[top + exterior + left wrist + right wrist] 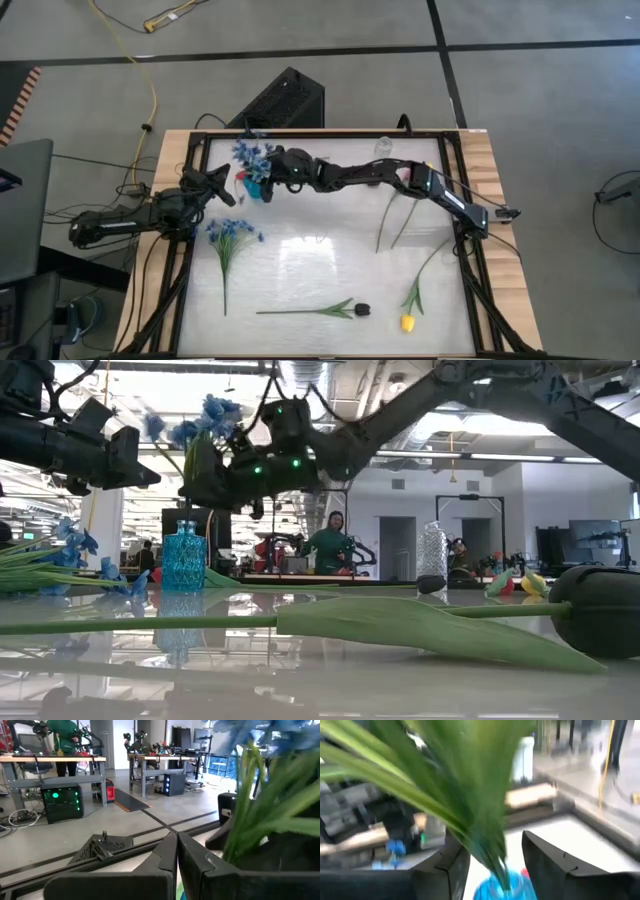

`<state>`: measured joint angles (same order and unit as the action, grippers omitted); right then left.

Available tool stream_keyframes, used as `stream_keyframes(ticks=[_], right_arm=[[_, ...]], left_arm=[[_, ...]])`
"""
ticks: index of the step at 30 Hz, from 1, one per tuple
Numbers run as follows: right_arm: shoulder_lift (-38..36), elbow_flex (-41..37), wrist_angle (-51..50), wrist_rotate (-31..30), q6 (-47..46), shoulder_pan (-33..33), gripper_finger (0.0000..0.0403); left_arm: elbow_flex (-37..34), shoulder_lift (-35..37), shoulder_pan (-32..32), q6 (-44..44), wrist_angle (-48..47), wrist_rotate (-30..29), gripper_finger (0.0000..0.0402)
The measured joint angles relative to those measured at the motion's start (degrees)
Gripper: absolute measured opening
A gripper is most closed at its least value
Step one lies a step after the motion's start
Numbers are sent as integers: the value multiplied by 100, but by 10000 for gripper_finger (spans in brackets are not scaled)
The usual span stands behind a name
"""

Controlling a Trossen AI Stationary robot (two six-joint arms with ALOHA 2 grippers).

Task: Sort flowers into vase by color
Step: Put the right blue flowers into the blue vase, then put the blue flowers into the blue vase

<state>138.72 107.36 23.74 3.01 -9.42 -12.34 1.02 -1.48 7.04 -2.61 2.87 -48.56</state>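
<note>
Green stems [470,805] fill the right gripper [495,865], fingers releasing a blue spray into the blue vase [183,557]; misalignment could topple it. Left gripper [176,855] fingers closed, empty.

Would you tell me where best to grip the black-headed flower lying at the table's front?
Probably mid-stem on the black-headed flower, from straight above: it lies flat and crosswise, with the thin bare stem clear of the leaf and head at its right end.

On my screen, the glossy white table [320,260] with its wooden rim carries a blue vase [183,558], a clear vase [383,146], one blue spray [230,237], a black-headed bloom [363,310], a yellow tulip [408,322] and two loose stems [392,218].
</note>
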Motion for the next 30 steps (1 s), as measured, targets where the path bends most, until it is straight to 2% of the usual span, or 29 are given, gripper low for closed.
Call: stream_keyframes(ticks=[5,13,22,30], right_arm=[[-388,294,-1846,0,476,52,233],[-1189,381,-4181,0,1136,102,234],[-1927,379,-7017,-2,1073,101,234],[-1963,285,-9020,-13,314,231,234]], left_arm=[[0,1,-2,0,2,27,0],[0,-1,-1,-5,2,28,0],[0,-2,-2,-15,2,27,0],[0,-1,0,-49,10,154,0]])
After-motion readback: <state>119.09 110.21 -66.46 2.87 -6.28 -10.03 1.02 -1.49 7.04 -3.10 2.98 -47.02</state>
